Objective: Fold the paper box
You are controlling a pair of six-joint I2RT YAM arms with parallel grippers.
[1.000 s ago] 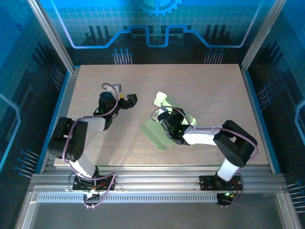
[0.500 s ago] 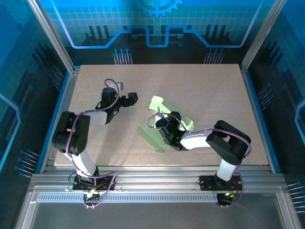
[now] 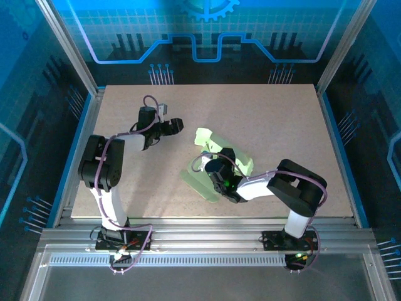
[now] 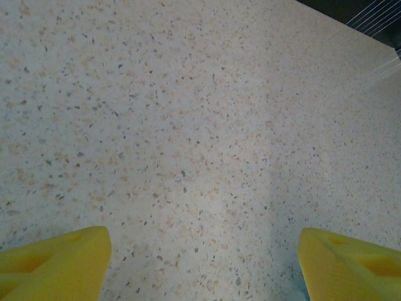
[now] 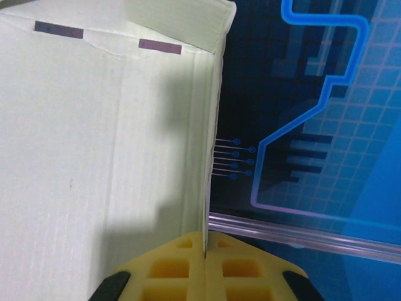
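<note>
The right claw (image 5: 205, 248) is clamping one edge of the paper box (image 5: 94, 157), which is sitting near the middle of the surface (image 3: 269, 119). The left claw (image 4: 203, 266) is hovering apart from it, fingers spread wide.

Left arm: elbow folded back near its base, forearm reaching forward and to the right. Left pincer (image 3: 175, 126) points right, yellow fingers (image 4: 56, 263) well apart, nothing between them. Right arm: elbow out to the right, forearm low and reaching left toward centre. Right pincer (image 5: 205, 248) has its yellow pads pressed together, clamped on one edge of the pale lime-green thin-card paper box (image 5: 94, 163).
</note>
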